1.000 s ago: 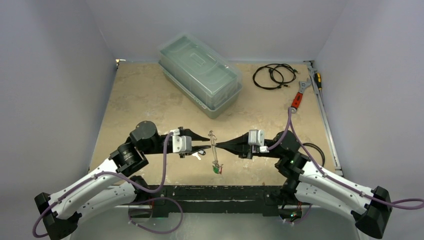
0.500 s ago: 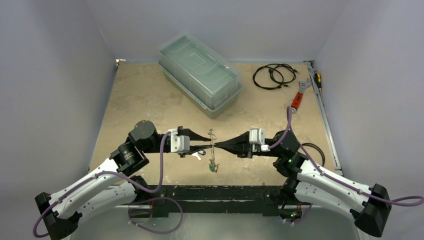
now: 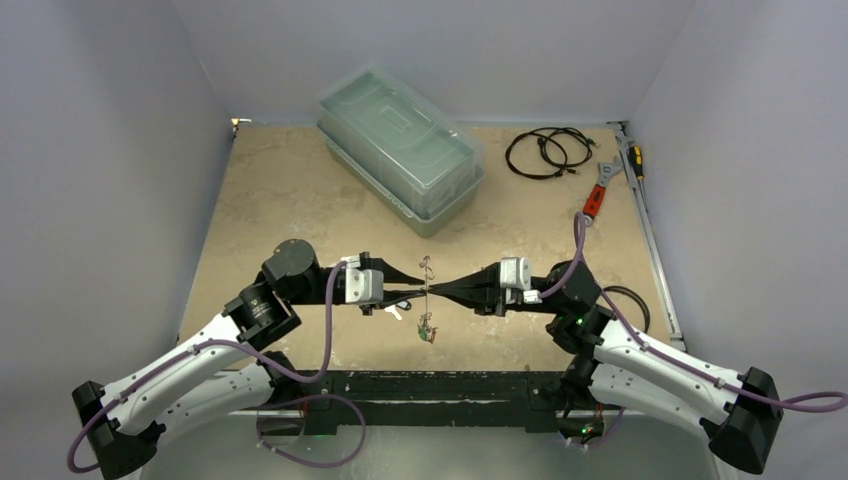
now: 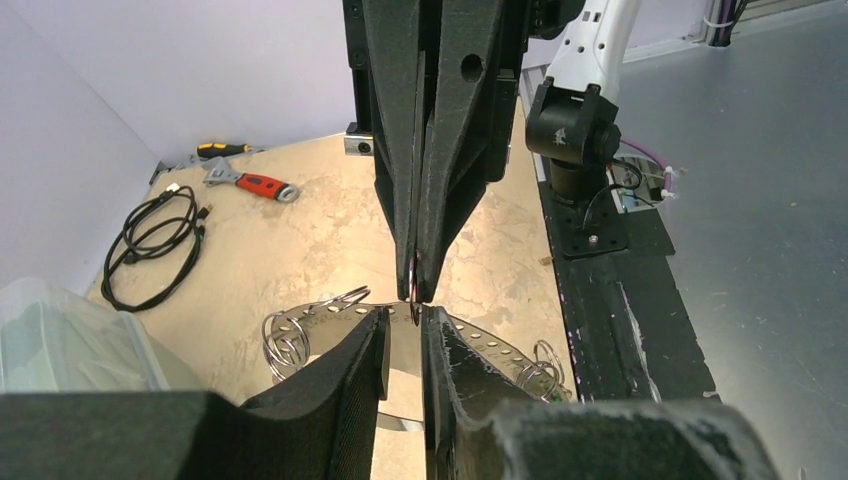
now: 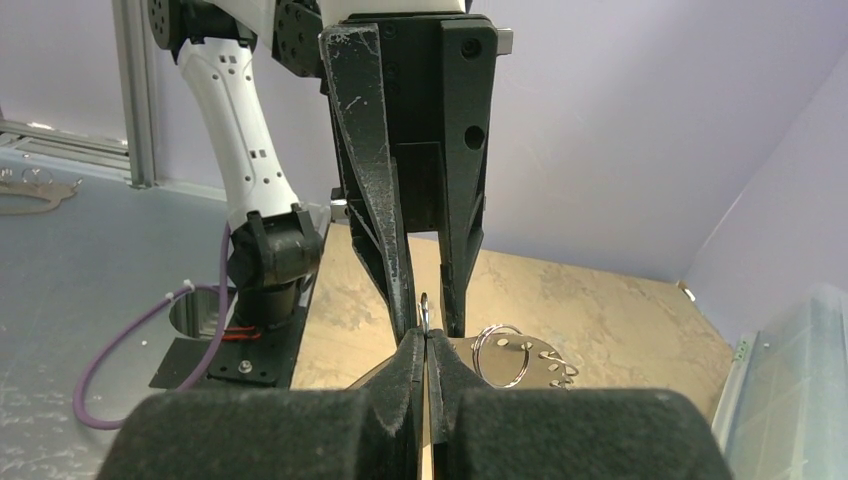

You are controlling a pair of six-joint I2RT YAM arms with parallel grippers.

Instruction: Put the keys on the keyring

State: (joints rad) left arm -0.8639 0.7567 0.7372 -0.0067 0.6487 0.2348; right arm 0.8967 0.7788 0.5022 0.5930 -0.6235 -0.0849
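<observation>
Table: tan stone-look tabletop [image 3: 300, 200]; the two arms meet tip-to-tip over its near-centre.
R side: black two-finger right gripper [image 4: 416, 285], fingers pressed together, clamped on small wire ring at rim of keyring.
L side: black two-finger left gripper [image 4: 404, 320], fingers narrowly apart, facing R tips head-on, either side of the rim; no pinch seen.
Ring: thin flat silver metal keyring w/ holed rim [image 4: 487, 344], off the table, edge-on btwn both tip sets; long axis crosses the gripper line, near-to-far.
Keys: green-tagged key [image 3: 429, 335] hangs at keyring's near end; small pale key [image 3: 394, 311] just beside L fingers, held or lying, can't tell.
Next, prob.: L arm nearer that key; approach rim hole square-on.
</observation>
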